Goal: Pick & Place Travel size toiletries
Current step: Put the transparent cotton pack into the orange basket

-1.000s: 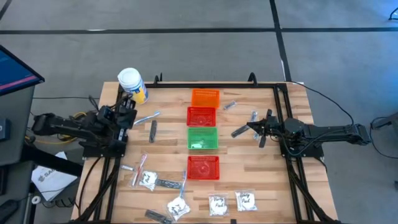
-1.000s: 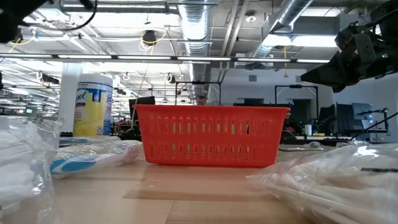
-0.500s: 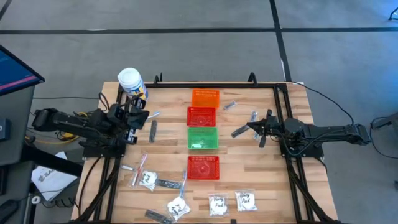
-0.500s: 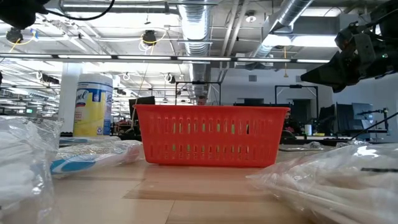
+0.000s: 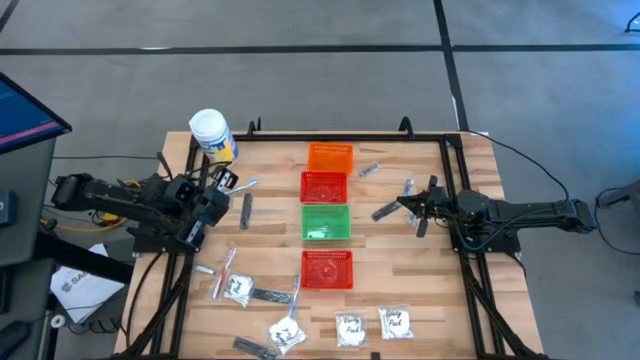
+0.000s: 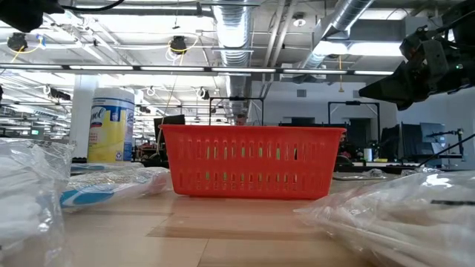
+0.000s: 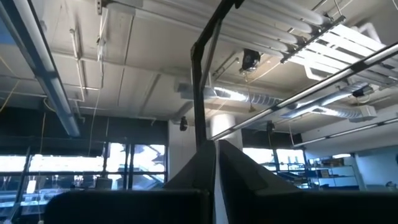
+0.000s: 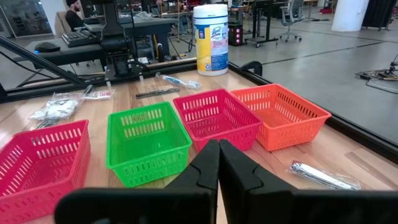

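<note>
Wooden surface seen from above, with four small mesh baskets in a column down the middle: orange basket at the far end, then a red basket, a green basket and a second red basket nearest the front edge. Large white jar with yellow label stands at the far left corner. Left hand hangs over the left side just in front of the jar, tilted up so its wrist camera sees only ceiling; fingers pressed together, holding nothing. Right hand sits at the right side, level with the green basket, fingers also closed tight and empty. Toiletries lie scattered: a dark flat strip and a slim toothbrush by the left hand; a silvery tube beside the orange basket; another tube just beside the right hand. Clear sachets with white contents are spread along the front edge, more toothbrushes at front left. Green basket is empty.
</note>
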`<action>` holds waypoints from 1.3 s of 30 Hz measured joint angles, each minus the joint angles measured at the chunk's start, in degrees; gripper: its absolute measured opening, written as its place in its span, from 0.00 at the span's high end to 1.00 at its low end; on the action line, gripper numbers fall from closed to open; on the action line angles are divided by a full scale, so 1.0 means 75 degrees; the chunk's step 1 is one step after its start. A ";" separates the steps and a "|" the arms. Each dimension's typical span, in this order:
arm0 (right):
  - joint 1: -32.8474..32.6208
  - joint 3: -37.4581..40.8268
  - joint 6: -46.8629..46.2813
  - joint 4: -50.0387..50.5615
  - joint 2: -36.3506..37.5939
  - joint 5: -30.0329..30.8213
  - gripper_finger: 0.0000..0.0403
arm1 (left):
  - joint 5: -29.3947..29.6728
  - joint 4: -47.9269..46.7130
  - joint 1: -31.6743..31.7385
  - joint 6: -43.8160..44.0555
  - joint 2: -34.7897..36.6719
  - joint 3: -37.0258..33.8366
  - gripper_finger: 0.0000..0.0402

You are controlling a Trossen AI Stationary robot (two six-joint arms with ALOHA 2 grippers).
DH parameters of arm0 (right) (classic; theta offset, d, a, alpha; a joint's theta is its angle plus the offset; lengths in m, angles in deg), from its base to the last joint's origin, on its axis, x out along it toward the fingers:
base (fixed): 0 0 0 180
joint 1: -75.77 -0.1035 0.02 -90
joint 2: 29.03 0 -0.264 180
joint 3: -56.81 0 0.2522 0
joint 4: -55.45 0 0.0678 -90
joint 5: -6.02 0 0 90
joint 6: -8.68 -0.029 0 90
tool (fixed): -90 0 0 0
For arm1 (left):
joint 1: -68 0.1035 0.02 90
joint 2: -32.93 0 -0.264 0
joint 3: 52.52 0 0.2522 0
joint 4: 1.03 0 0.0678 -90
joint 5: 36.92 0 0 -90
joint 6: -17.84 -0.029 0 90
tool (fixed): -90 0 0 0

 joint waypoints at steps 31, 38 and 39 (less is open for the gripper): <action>-0.0001 -0.0003 0.0003 -0.0031 0.0003 -0.0003 1.00 | 0.0091 0.0166 -0.0230 -0.0285 -0.0137 0.0017 0.97; 0.0012 -0.0003 0.0178 -0.0938 0.0000 -0.0001 1.00 | 0.0126 0.0152 -0.0260 -0.0305 -0.0137 0.0017 0.97; 0.0012 0.0000 0.0231 -0.1280 0.0000 -0.0003 1.00 | 0.0132 0.0152 -0.0260 -0.0305 -0.0137 0.0017 0.97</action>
